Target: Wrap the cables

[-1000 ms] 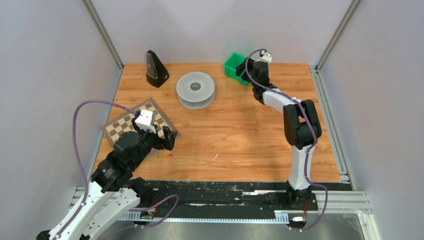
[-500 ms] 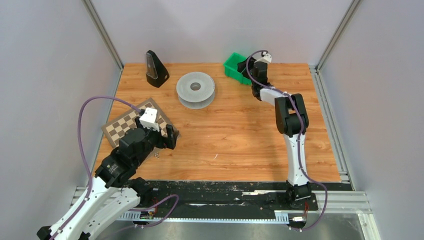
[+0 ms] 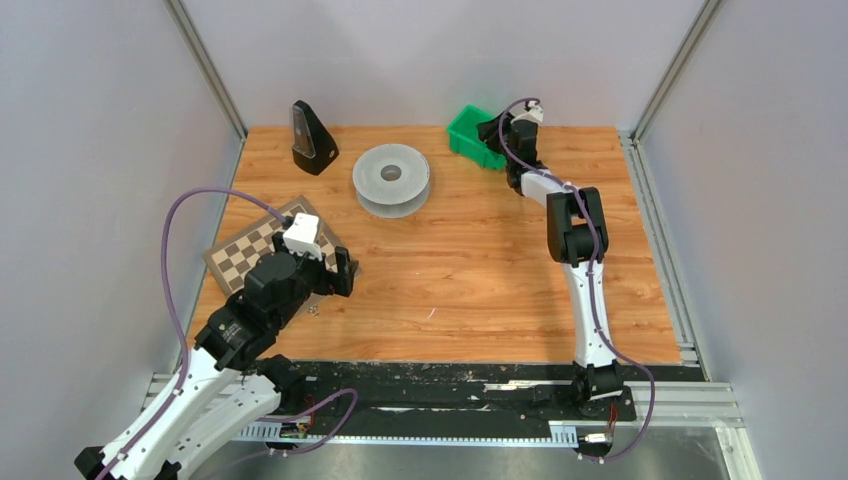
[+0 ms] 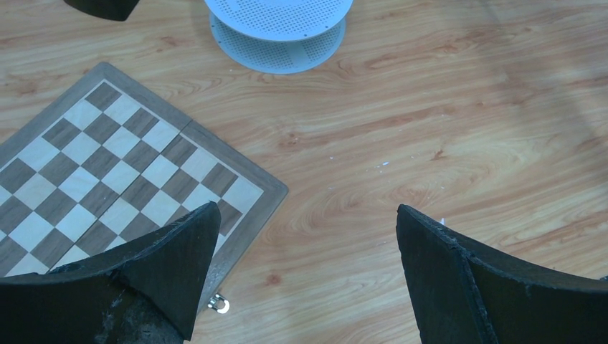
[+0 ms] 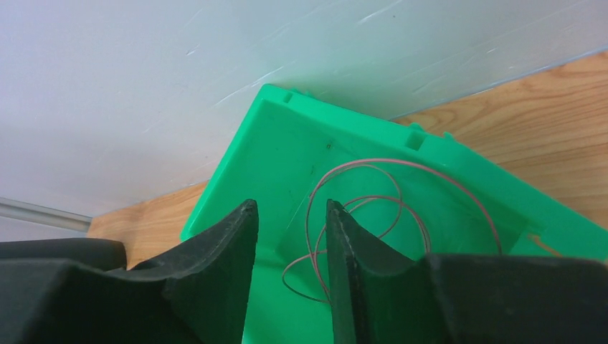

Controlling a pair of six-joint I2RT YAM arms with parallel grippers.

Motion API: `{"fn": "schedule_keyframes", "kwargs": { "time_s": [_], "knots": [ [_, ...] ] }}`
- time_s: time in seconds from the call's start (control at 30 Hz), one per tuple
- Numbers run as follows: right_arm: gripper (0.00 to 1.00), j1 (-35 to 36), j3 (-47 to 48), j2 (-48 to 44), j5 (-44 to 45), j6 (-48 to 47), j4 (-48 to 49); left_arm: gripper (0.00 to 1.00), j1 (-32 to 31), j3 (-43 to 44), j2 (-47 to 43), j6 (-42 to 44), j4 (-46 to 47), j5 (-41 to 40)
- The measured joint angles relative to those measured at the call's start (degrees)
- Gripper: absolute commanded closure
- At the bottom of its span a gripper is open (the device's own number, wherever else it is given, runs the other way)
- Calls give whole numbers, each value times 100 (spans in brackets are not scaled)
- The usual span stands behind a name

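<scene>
A thin pinkish wire (image 5: 373,162) lies in loose loops inside the green bin (image 5: 287,136) at the table's back right (image 3: 465,138). My right gripper (image 5: 290,208) hovers over the bin (image 3: 492,130), jaws a narrow gap apart with nothing between them; the wire runs behind its right finger (image 5: 344,236). The grey reel (image 3: 391,178) with two perforated discs stands at the back centre and shows at the top of the left wrist view (image 4: 279,14); I see no strand on it. My left gripper (image 4: 307,215) is wide open and empty above bare wood, beside the chessboard corner (image 3: 340,272).
A chessboard (image 3: 250,250) lies at the left, partly under my left gripper (image 4: 107,158). A small metal ring (image 4: 219,304) lies by its near corner. A black wedge-shaped object (image 3: 312,138) stands at the back left. Walls enclose the table on three sides.
The right arm has stretched further back, bringing its gripper over the green bin and its elbow left. The left arm has sunk slightly and shifted a little right.
</scene>
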Motion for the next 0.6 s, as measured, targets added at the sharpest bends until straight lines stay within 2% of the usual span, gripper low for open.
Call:
{"fn": "schedule_keyframes", "kwargs": {
  "time_s": [0.13, 0.17, 0.3, 0.4, 0.5, 0.6],
  "knots": [
    [96, -46, 63, 11, -81, 98, -2, 0, 0, 0, 63, 4, 0, -52],
    [100, -61, 92, 11, -109, 114, 11, 0, 0, 0, 70, 4, 0, -68],
    [100, -122, 74, -26, -240, 188, 90, 0, 0, 0, 70, 7, 0, -72],
    [100, -177, -321, -323, -326, 186, 61, 0, 2, 0, 74, 20, 0, -66],
    [100, -229, -866, -909, -435, 173, -9, 0, 28, 0, 74, 28, -2, -22],
    [100, -264, -1582, -1902, -551, 131, -46, 0, 57, 0, 74, 44, -11, 94]
  ]
}}
